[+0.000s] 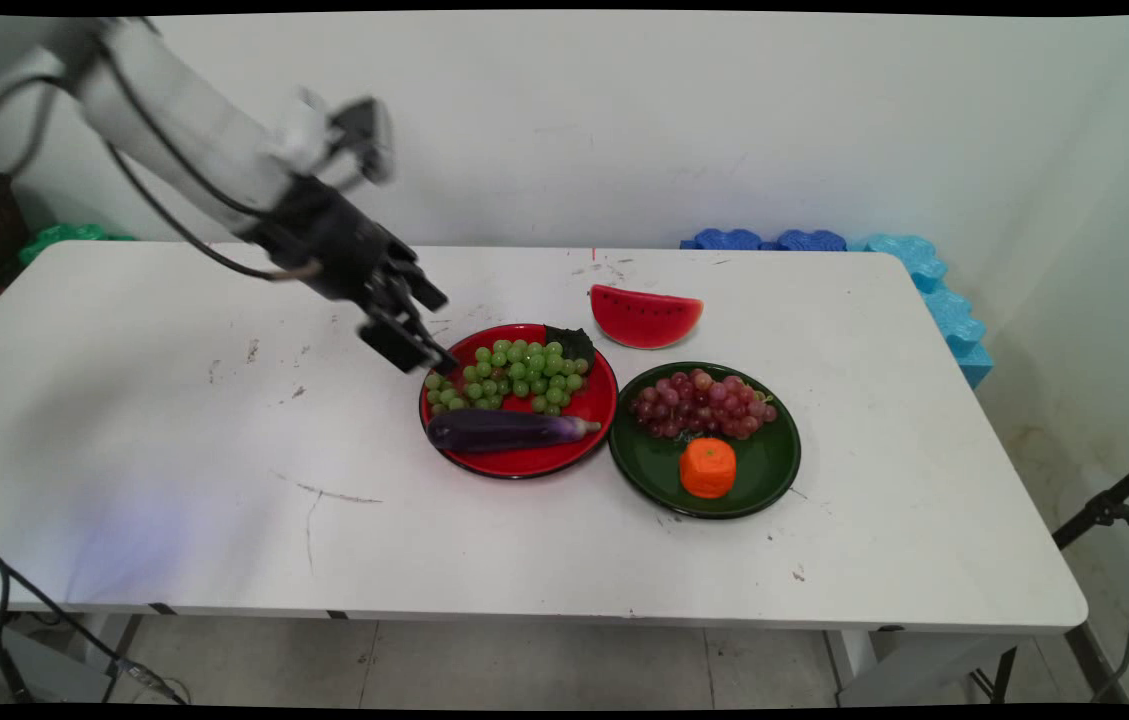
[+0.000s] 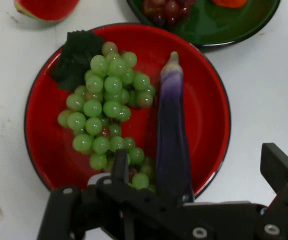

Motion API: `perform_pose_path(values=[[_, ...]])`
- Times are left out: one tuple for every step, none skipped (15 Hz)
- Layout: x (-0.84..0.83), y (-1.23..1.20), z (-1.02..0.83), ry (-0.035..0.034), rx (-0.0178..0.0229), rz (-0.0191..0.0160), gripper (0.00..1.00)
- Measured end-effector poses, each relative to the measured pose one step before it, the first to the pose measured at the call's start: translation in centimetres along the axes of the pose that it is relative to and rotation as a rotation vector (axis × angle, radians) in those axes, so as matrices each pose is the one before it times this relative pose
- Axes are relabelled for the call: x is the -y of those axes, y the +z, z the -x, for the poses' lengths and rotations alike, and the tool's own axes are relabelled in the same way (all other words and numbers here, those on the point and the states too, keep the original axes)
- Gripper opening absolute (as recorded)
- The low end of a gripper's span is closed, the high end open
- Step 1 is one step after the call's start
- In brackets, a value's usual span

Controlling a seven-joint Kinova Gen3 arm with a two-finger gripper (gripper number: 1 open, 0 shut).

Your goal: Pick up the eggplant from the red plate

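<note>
Gripper (image 1: 429, 330) hovering at the left rim of the red plate (image 1: 602, 425)

Jaws standing wide apart, gripping nothing and touching nothing. Eggplant (image 1: 509, 430) lying along the plate's near side, touching the green grapes (image 1: 514, 375) just behind it. In the hand view, straddling the eggplant's thick end. Advisable, by judgement: keeping both fingers clear of the grapes and the rim.
</note>
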Motion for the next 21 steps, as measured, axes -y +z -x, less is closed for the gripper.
perform_pose_path(values=[[0.043,1.356,-0.243,-0.00477,0.01624,0.00125,1.00],[0.048,1.507,-0.290,-0.00604,0.01727,0.00215,1.00],[0.041,1.424,-0.283,-0.00549,0.01595,0.00275,1.00],[0.017,1.170,-0.266,-0.00385,0.01284,0.00340,1.00],[0.022,1.290,-0.293,-0.00462,0.01352,0.00430,1.00],[0.004,1.154,-0.269,-0.00407,0.01161,0.00462,1.00],[-0.023,0.942,-0.269,-0.00229,0.00859,0.00525,1.00],[-0.055,1.010,-0.272,-0.00316,0.00917,0.00722,1.00],[-0.074,0.905,-0.239,-0.00307,0.00806,0.00778,1.00],[-0.064,0.725,-0.198,-0.00132,0.00655,0.00685,1.00],[-0.023,0.776,-0.175,-0.00127,0.00760,0.00612,1.00],[-0.001,0.596,-0.123,-0.00036,0.00628,0.00426,1.00],[0.046,0.635,-0.112,-0.00070,0.00668,0.00388,1.00],[0.062,0.547,-0.105,-0.00042,0.00634,0.00396,1.00],[0.076,0.494,-0.111,0.00017,0.00605,0.00363,1.00],[0.072,0.361,-0.031,-0.00032,0.00520,0.00308,1.00],[0.094,0.385,-0.012,0.00001,0.00618,0.00319,1.00],[0.097,0.325,0.000,0.00022,0.00541,0.00286,1.00],[0.103,0.238,0.015,0.00039,0.00389,0.00146,1.00],[0.102,0.231,-0.001,0.00088,0.00341,0.00216,1.00],[0.082,0.189,-0.029,0.00150,0.00228,0.00269,0.00]])
